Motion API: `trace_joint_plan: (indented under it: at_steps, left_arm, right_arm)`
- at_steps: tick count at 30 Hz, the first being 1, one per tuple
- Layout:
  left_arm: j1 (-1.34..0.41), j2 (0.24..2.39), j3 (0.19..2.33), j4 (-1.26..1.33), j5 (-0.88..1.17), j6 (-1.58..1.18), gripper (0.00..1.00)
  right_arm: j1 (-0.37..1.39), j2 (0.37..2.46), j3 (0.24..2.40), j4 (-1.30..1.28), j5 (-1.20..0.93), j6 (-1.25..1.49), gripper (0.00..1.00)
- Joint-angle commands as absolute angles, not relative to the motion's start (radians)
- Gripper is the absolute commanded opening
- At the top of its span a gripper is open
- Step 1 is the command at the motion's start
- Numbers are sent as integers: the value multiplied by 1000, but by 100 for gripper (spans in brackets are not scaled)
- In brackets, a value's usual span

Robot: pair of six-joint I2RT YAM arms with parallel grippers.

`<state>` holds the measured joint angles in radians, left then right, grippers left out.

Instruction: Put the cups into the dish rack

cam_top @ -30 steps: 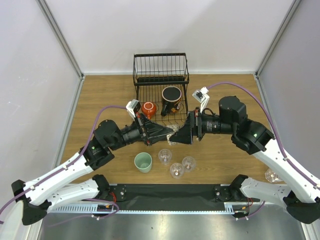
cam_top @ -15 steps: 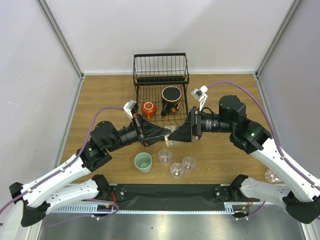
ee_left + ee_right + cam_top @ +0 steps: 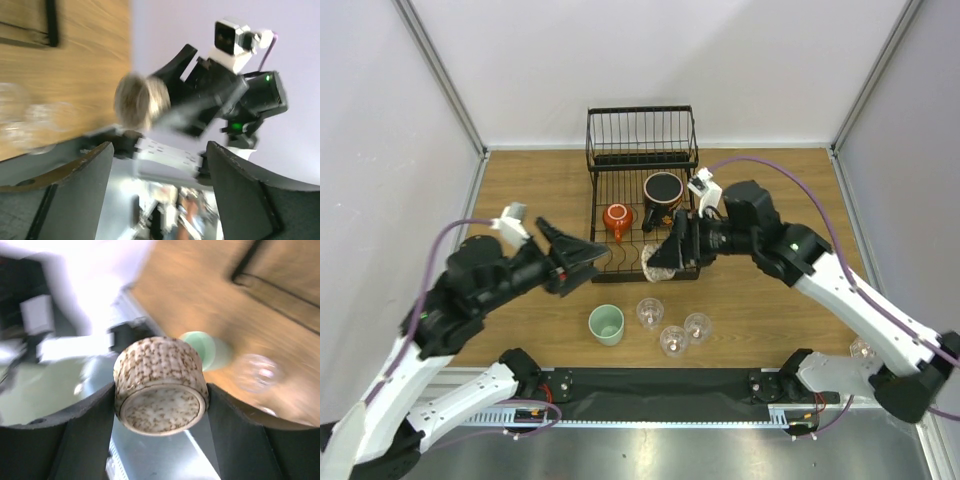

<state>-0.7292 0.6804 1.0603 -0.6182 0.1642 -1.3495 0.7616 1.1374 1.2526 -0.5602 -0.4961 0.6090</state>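
Your right pincer point(image 3: 663, 258) holds a speckled cup point(image 3: 160, 385) by the dish rack's point(image 3: 640, 158) front edge. Your left pincer point(image 3: 588, 262) is wide open, holding nothing.

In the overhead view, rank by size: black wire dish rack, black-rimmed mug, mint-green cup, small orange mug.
Largest: black wire dish rack.
Next: black-rimmed mug.
Last: mint-green cup and small orange mug, which look about alike, so unranked.

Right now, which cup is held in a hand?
The brown-speckled cup, clamped in the right hand. The others stand free: mint-green cup and glass tumblers on the table, orange mug and black mug in the dish rack.
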Motion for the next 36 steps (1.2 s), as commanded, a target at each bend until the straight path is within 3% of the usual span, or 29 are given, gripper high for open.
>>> trace_joint_plan:
  at_steps: [1,11,22,25,28,29,31,32,35,36]
  left_arm:
    - [-707,664,1186,-1093,11,-1207,79]
    - [-707,614,1172,-1126,8,-1186,66]
    - [-707,652,1134,-1071,139,-1134,58]
    - [-706,686,1137,-1062,169,-1112,58]
    - [-706,703,1126,-1062,182,-1104,59]
    - [-706,706,1121,-1054,187,-1106,59]
    - [-707,718,1108,-1043,204,-1106,59]
    - [-707,722,1103,-1036,210,-1106,59]
    - [-710,739,1089,-1023,219,-1106,59]
    - [-713,744,1086,-1017,219,-1106,59]
  right_arm:
    - [756,1231,1336,-663,-238,604,0]
    - [744,1642,1488,-763,177,640,0]
    - [738,1920,1595,-790,356,649,0]
    - [744,1947,1603,-795,410,640,8]
    - [733,1966,1595,-788,385,623,23]
    - [733,1968,1594,-787,380,615,37]
    - [733,1959,1591,-785,373,609,52]
    - [735,1953,1588,-776,361,603,68]
    - [736,1918,1559,-758,344,598,87]
    - [736,1907,1549,-752,336,591,89]
